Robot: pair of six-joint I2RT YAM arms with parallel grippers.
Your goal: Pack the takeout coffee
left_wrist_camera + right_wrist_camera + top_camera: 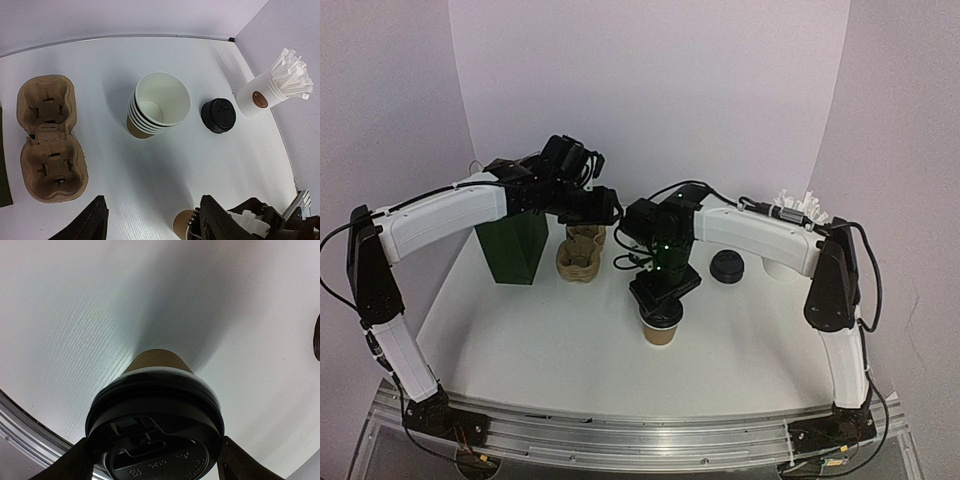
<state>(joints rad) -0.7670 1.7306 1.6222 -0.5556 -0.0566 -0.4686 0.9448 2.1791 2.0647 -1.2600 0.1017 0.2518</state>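
The takeout coffee [661, 330], a brown paper cup under a black dome lid, stands on the white table [520, 340] near the front middle. My right gripper [660, 300] is straight above it. In the right wrist view the lid [155, 435] fills the space between my right gripper's [155, 462] fingers, and both fingers touch its rim. My left gripper [605, 208] hovers high over the back of the table, open and empty [155, 225]. In the left wrist view the coffee [181, 225] shows at the bottom edge, partly hidden by the right arm.
A brown pulp cup carrier [50, 135] lies at the back left, also in the top view [582, 258]. A stack of lidless brown cups [160, 105] stands next to it. A spare black lid [218, 115] and a white cup of wrapped sticks [260, 97] are at the right. A dark green box [515, 250] stands at the far left.
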